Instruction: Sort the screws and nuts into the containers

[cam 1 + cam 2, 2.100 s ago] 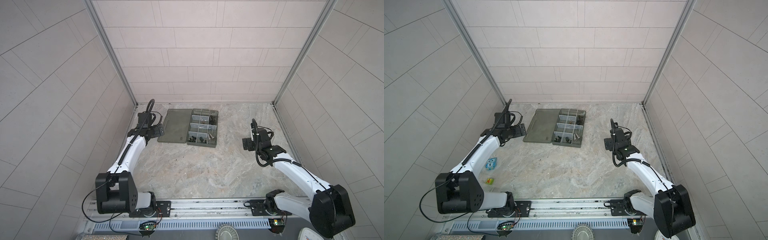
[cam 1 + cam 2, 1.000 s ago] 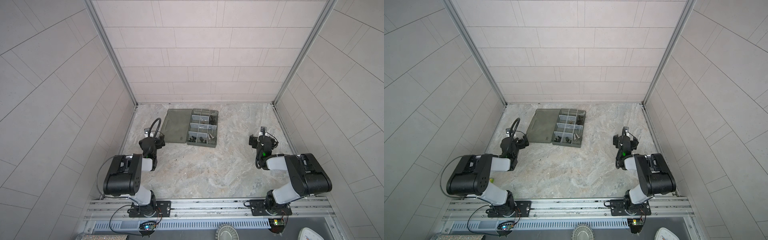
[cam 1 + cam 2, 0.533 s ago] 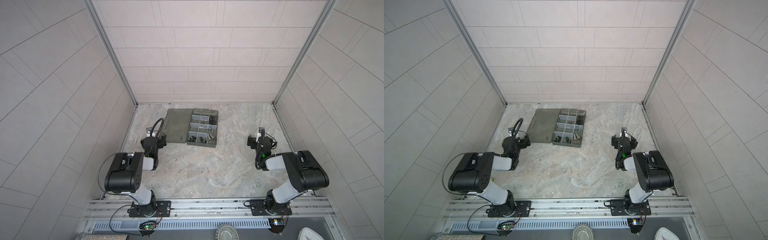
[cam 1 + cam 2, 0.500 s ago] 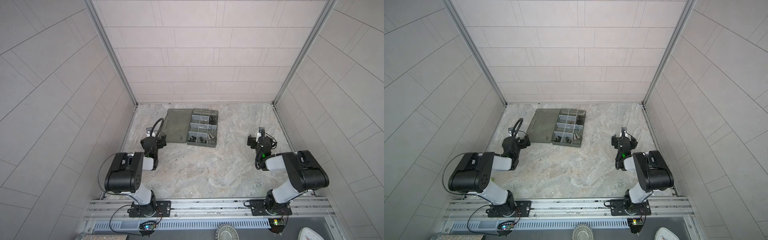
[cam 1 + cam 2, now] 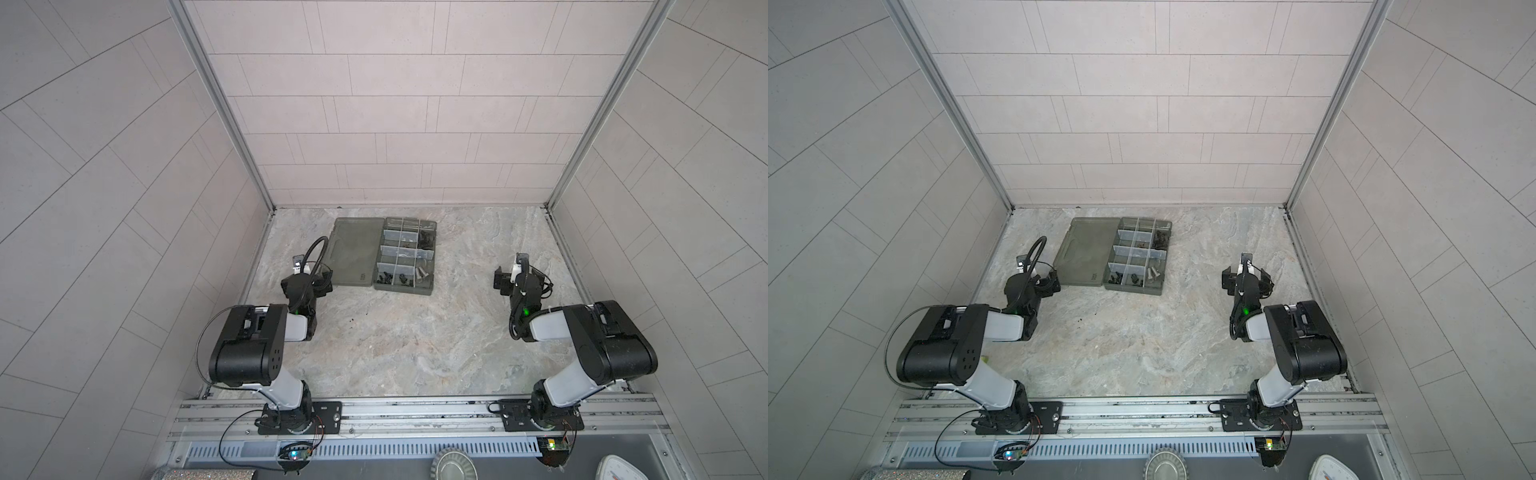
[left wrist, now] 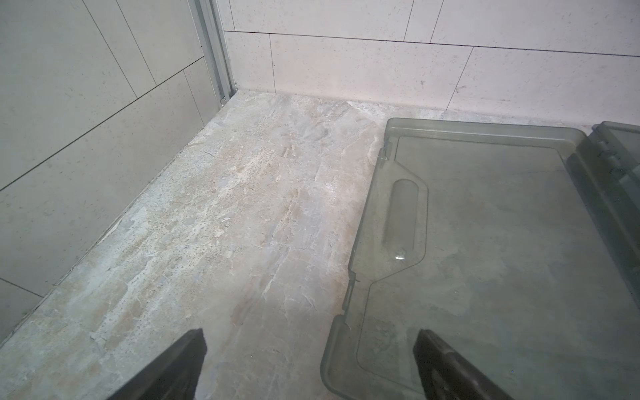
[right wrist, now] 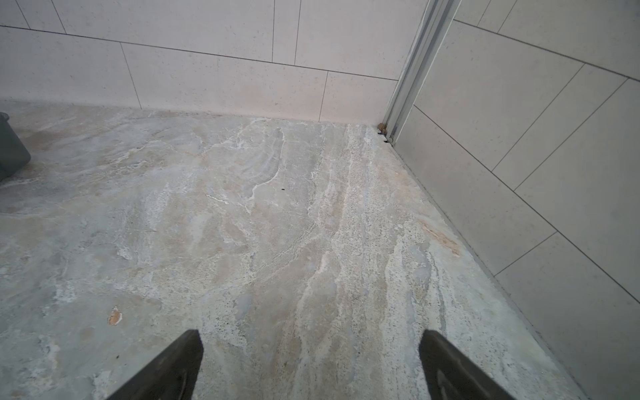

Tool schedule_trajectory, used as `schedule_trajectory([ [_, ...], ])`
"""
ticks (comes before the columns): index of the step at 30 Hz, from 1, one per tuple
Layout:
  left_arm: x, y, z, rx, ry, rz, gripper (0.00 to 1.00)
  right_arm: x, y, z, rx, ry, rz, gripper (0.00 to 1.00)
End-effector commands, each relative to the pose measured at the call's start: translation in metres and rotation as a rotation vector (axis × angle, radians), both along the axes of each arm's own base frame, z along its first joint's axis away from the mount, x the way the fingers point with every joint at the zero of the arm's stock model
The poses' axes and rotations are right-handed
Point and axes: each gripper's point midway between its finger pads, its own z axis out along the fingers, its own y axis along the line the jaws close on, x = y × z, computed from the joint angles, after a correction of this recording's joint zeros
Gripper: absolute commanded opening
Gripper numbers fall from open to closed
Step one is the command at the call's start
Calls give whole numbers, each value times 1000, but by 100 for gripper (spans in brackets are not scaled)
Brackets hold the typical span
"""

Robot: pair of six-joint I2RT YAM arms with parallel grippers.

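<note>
top views: smoky containers [image 5: 432,266] hold silver screws [image 5: 419,273]; left end effector [image 6: 310,334], right end effector [image 7: 310,333] spread wide, empty

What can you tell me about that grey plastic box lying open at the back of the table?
The organizer box is smoky, see-through grey plastic, lying open and flat on the marbled table. Its undivided lid is folded out on hinges, left in both top views, with a moulded latch tab. Light grey dividers split the tray into small compartments; some hold small black pieces, one two silver screws. Nothing lies on the lid.
</note>
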Motion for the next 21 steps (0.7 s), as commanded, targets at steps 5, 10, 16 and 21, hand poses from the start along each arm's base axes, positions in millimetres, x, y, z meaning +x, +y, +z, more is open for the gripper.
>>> schedule_trajectory([
  [5,5,-1,9,11,-36,-1,100,-1,-2,0,-17,-2,-8,99],
  [10,5,-1,9,11,-36,-2,100,-1,-1,0,-17,-1,-7,99],
  [16,5,-1,10,11,-37,-1,100,-1,-2,-2,-16,6,-10,99],
  [21,5,-1,10,11,-39,-3,100,-1,-2,0,-16,2,-9,99],
])
